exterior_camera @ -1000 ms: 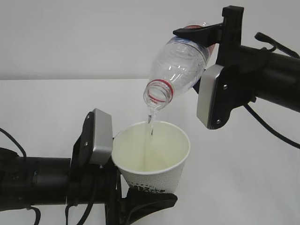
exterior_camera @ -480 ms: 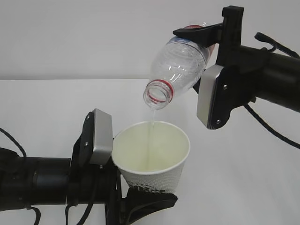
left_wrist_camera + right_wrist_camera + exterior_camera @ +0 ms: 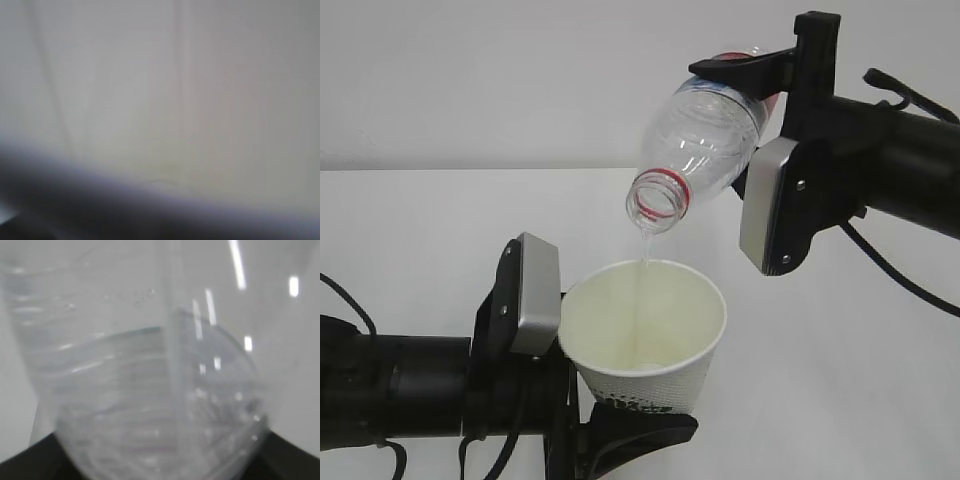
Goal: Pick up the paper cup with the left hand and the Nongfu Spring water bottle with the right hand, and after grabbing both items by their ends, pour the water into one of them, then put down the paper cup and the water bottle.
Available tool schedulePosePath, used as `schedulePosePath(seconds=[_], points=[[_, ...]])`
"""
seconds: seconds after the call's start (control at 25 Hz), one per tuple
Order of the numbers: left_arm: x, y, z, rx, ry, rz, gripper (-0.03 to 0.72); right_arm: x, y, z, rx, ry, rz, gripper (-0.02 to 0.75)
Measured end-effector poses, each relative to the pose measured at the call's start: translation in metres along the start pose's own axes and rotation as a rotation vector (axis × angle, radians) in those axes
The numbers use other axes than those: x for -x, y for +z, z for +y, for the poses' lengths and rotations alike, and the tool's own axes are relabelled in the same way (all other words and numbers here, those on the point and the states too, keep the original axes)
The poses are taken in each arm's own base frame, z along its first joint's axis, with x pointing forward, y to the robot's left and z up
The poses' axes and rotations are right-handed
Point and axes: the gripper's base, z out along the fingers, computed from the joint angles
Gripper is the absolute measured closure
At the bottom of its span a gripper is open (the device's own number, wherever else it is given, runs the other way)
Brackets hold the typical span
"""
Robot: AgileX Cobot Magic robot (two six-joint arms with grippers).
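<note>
1. The right tool (image 3: 745, 105) pinches the Nongfu Spring water bottle (image 3: 705, 140) around its fat part, up high on the right
2. The bottle is tipped over, with its open mouth and red neck ring pointing down to the left
3. The water (image 3: 642, 290) falls in a thin stream from the mouth into the paper cup (image 3: 645, 340) right below it
4. The left tool (image 3: 595, 420) pinches the paper cup near its bottom and holds it up above the white desk (image 3: 410, 230)
5. The cup is white with dark print low on its side, and it leans a little
6. The right wrist view shows the clear bottle up close with water inside
7. The left wrist view is too blurry to tell anything
</note>
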Motion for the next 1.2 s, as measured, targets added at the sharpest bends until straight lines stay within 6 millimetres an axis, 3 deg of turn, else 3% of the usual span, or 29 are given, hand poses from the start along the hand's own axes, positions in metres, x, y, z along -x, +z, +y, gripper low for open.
schedulePosePath(seconds=[1.2], points=[[0.0000, 0.0000, 0.0000, 0.000, 0.004, 0.000, 0.178, 0.0002, 0.0000, -0.0003, -0.003, -0.005, -0.002, 0.262]])
